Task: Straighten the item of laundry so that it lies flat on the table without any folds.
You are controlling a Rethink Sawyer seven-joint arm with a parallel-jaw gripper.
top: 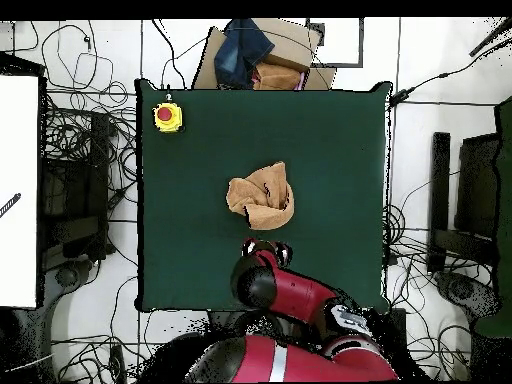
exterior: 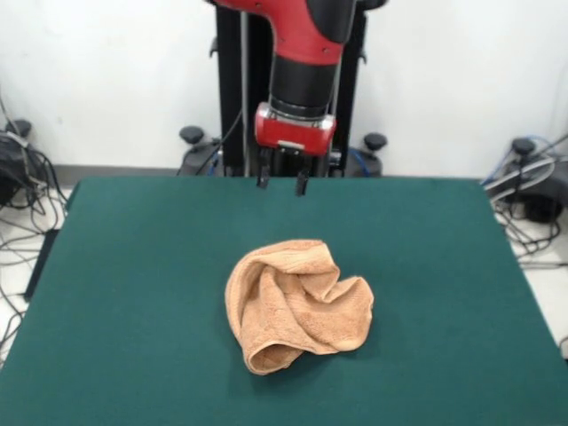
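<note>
Your towel lay crumpled in a heap near the middle of the green surface, nothing flattened yet. The gripper hung above and behind it, fingers apart, empty; next you needed to pinch an outer edge.

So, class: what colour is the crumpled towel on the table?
Light orange-tan towel, clearest in the front view.

Yellow button box; floor cables
</note>
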